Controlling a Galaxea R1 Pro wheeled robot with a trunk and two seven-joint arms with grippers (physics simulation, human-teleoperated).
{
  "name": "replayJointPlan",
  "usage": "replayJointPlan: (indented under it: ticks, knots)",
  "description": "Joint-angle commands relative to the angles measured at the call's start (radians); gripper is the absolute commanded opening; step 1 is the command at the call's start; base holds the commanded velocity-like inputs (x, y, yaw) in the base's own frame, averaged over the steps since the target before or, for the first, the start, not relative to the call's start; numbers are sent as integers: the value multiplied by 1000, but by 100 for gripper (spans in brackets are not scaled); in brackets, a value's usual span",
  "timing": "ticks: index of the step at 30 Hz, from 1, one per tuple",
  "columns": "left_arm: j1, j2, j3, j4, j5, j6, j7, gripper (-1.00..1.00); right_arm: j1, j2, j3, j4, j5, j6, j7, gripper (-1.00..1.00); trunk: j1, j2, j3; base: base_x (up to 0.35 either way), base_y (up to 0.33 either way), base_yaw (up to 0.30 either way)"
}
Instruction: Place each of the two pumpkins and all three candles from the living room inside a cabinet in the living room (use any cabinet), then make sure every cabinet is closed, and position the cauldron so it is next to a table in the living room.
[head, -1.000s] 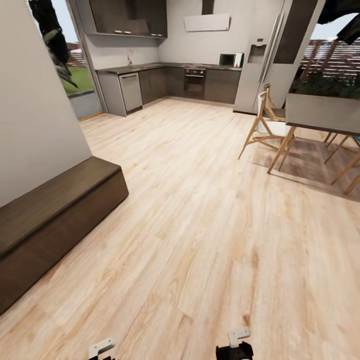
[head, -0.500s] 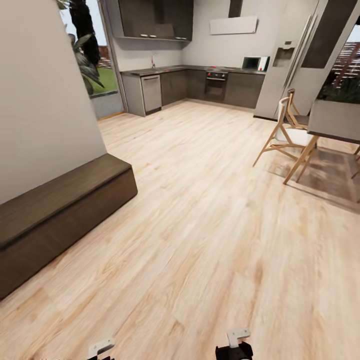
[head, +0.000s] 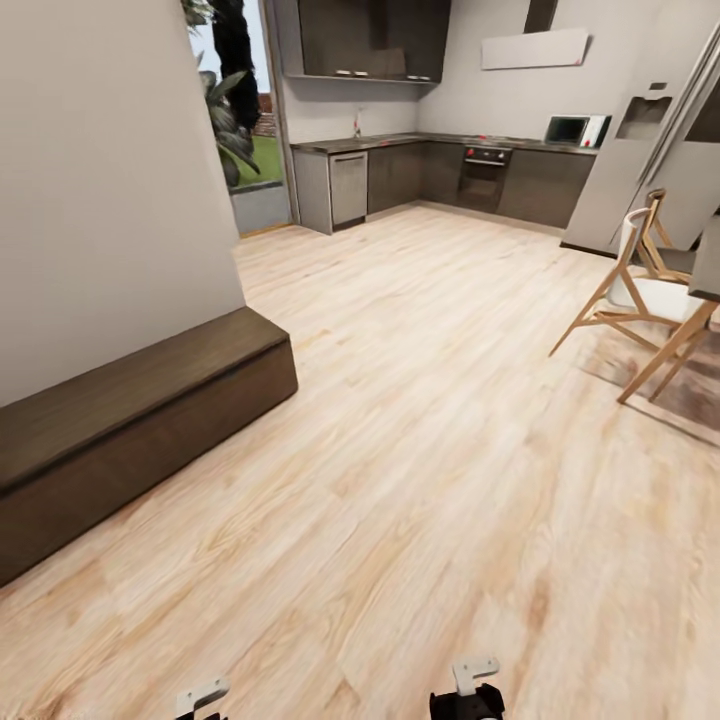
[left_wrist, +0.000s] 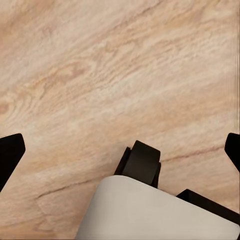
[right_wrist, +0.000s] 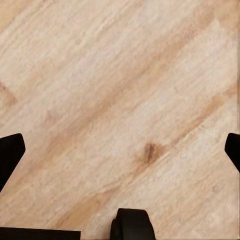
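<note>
The cabinet (head: 130, 420), a long low dark-brown unit, runs along the white wall at the left of the head view, and its front looks flush and shut. Pumpkins, candles and cauldron are out of view. Parts of both arms poke in at the bottom edge of the head view. My left gripper (left_wrist: 121, 152) hangs open over bare wood floor, its fingertips (left_wrist: 10, 155) spread wide with nothing between them. Above the floor, my right gripper (right_wrist: 121, 152) is open and empty too.
A wooden chair (head: 640, 300) and the corner of a dining table (head: 708, 262) stand at the right. A dark kitchen counter (head: 450, 170) and fridge (head: 650, 160) line the far wall. My white base (left_wrist: 150, 210) and a black part of the gripper (left_wrist: 142, 162) appear in the left wrist view.
The whole head view has swung to the left, so the cabinet, kitchen and chair now sit further right in the picture. The arms keep the same pose.
</note>
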Motion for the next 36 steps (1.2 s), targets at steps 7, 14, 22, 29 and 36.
replayJointPlan:
  ticks: [7, 14, 22, 29, 36]
  knots:
    - [0, 1, 0, 0, 1, 0, 0, 100, 0, 0, 0, 0, 0, 0, 0, 100, 0, 0, 0, 244, -253, 287]
    - [0, 2, 0, 0, 2, 0, 0, 100, 0, 0, 0, 0, 0, 0, 0, 100, 0, 0, 0, 244, -253, 287]
    - [0, 2, 0, 0, 2, 0, 0, 100, 0, 0, 0, 0, 0, 0, 0, 100, 0, 0, 0, 244, -253, 287]
    - [0, 2, 0, 0, 2, 0, 0, 100, 0, 0, 1, 0, 0, 0, 0, 100, 0, 0, 0, 244, -252, 287]
    - [0, 2, 0, 0, 2, 0, 0, 100, 0, 0, 1, 1, 0, 0, 0, 100, 0, 0, 0, 244, -252, 287]
